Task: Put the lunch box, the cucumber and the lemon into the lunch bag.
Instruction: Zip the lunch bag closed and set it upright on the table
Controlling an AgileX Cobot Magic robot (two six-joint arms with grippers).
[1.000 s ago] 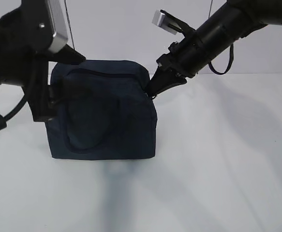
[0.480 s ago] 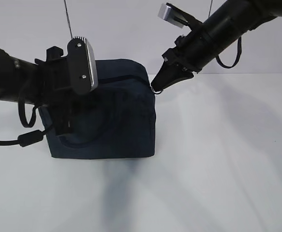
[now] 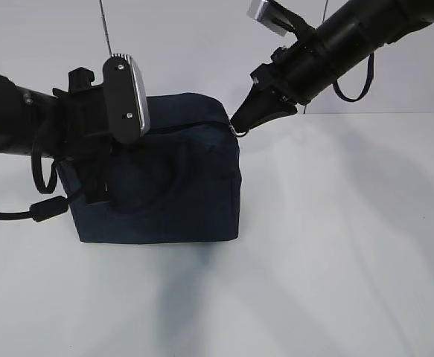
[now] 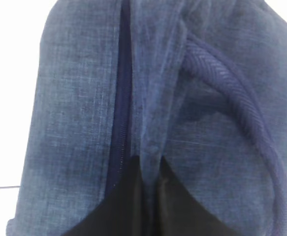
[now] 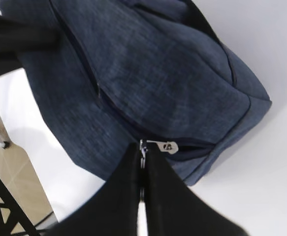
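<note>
We see the bag (image 3: 179, 178) standing on the white table (image 3: 336, 245), left of the middle in the exterior view; it is dark navy, boxy, and its zipper (image 3: 183, 126) runs along the top edge, closed along the part we can see; a strap handle (image 4: 241, 103) lies curved against its side in the left wrist view.

Our left gripper (image 4: 148, 196) presses against the bag's left side; in its wrist view the two dark fingers (image 4: 177, 206) meet around a raised fold of navy fabric just beside the zipper tape, so the jaws are closed, pinching the bag's cloth; in the exterior view the arm and its camera housing (image 3: 126, 97) cover the bag's upper left corner.

Our right gripper (image 5: 142, 167) comes in from the upper right and sits at the bag's top right corner; its jaws are closed on the silver zipper pull (image 5: 160, 145), whose small metal tab shows just above the fingertips; in the exterior view the pull (image 3: 238, 132) glints at the tip of that gripper, touching the bag's corner.

The lunch box, the cucumber and the lemon appear in none of the views.
</note>
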